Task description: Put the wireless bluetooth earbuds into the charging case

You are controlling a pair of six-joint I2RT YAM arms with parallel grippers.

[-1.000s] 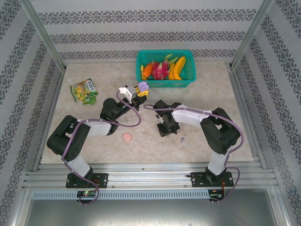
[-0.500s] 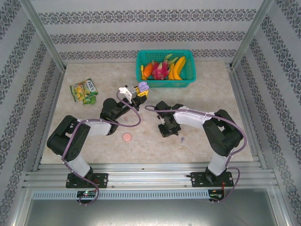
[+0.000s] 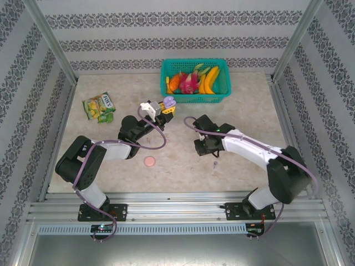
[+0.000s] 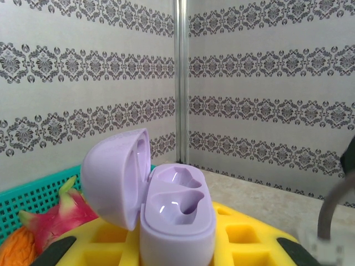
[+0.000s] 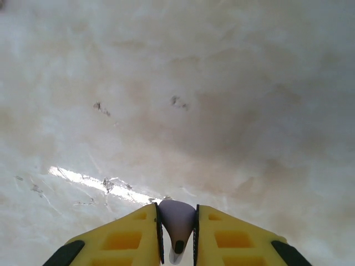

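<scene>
Looking at your right gripper (image 5: 177, 235), you are seeing its yellow fingers (image 5: 127, 233) pinching 1 lilac earbud (image 5: 177, 219) between their tips, over the bare marble tabletop (image 5: 183, 83). Your left gripper (image 3: 165, 107) is clamping the open purple charging case (image 4: 175, 221) upright off the table, with its lid (image 4: 113, 177) swinging out to the side, its 2 wells (image 4: 166, 210) sitting empty and the green fruit basket (image 3: 194, 98) just behind it. You are also looking at a loose earbud (image 3: 215, 164) lying on the table just beside the right gripper, while the round pink case (image 3: 150, 161) is resting between the 2 arms.
</scene>
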